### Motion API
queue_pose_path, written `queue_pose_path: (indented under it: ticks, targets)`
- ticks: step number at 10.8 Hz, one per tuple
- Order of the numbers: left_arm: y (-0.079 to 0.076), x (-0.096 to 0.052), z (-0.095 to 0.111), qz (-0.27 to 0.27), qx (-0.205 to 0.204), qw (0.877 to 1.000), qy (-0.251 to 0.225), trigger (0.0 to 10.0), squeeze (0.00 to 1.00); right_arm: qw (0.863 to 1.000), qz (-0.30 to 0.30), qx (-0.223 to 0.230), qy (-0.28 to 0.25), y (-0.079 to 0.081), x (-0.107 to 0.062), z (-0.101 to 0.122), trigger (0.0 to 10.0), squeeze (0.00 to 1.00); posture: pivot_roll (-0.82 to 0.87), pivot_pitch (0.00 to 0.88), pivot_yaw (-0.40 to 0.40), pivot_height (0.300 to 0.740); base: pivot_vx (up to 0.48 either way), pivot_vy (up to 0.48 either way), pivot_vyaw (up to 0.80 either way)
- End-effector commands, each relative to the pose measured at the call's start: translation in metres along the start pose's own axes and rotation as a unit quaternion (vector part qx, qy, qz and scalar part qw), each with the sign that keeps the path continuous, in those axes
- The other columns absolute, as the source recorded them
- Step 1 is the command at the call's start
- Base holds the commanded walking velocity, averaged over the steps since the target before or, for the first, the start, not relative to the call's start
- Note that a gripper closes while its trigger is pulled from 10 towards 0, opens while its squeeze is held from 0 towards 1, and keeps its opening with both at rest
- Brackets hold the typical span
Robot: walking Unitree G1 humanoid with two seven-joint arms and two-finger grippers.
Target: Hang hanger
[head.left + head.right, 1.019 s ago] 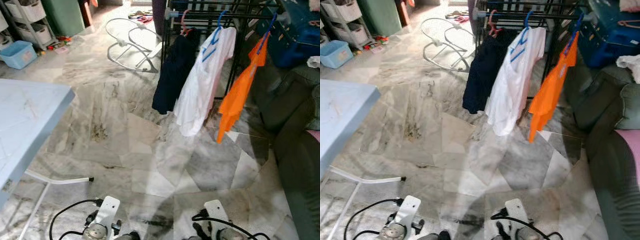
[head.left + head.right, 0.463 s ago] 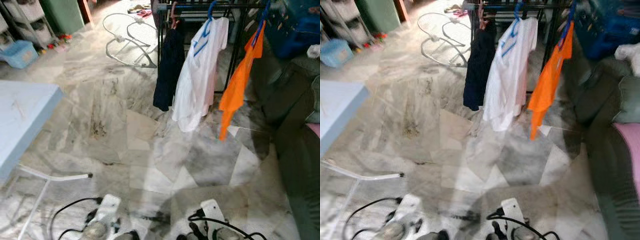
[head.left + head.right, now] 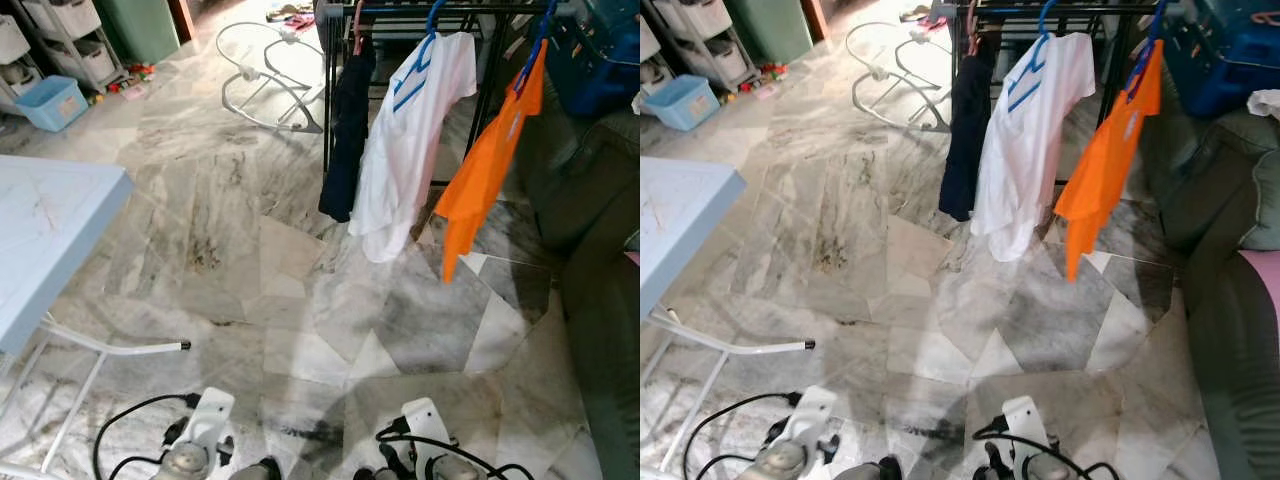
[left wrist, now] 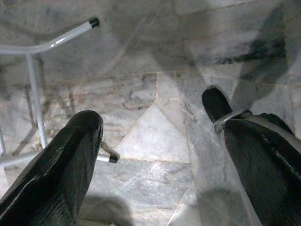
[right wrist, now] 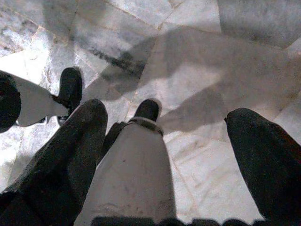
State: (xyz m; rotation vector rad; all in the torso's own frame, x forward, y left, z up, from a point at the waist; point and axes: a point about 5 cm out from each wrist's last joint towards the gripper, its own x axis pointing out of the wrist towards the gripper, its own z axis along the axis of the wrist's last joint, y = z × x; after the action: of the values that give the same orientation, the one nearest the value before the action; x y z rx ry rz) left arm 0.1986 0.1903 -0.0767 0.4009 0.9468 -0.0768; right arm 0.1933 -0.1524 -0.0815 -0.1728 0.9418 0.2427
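A room with a grey-and-white marble tile floor (image 3: 300, 300), streaked with dark veins and lit from above. A pale blue table (image 3: 45, 235) on white tubular legs stands at the left. Far left, white storage shelves (image 3: 65, 30) hold bins beside a light blue tub (image 3: 55, 100) and a green cabinet (image 3: 140, 25). A white wire bouncer frame (image 3: 265, 75) rests on the floor. A dark grey sofa (image 3: 600, 290) fills the right edge.
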Motion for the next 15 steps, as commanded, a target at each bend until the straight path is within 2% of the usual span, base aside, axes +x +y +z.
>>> queue_pose_path:
  ticks: [1,3,12,14,15]
  targets:
    - [0.003,-0.001,-0.01,0.006,-0.008,1.0,0.017,10.0,0.0,1.0,0.008,-0.002,0.005,0.004,0.0,-0.003,10.0,0.0,-0.17,0.144,0.055,0.74,0.0,0.0,0.43]
    - [0.003,-0.001,-0.01,-0.002,-0.012,1.0,0.016,10.0,0.0,1.0,0.01,-0.004,0.003,0.004,0.0,-0.003,10.0,0.0,-0.17,0.143,0.053,0.74,0.0,0.0,0.2]
    - [-0.01,-0.001,-0.006,-0.031,-0.019,0.999,0.012,10.0,0.0,1.0,-0.001,-0.003,0.012,-0.001,-0.001,-0.007,10.0,0.0,-0.18,0.143,0.047,0.74,0.265,0.0,0.0]
    - [-0.012,-0.001,-0.007,-0.028,-0.039,0.999,0.02,10.0,0.0,1.0,-0.002,-0.001,0.013,-0.002,-0.001,-0.007,10.0,0.0,-0.18,0.143,0.045,0.74,0.0,0.0,0.0]
    - [-0.015,-0.002,-0.008,-0.035,-0.065,0.997,0.024,10.0,0.0,1.0,-0.004,0.002,0.014,-0.003,-0.002,-0.008,10.0,0.0,-0.18,0.144,0.046,0.74,0.0,0.0,0.0]
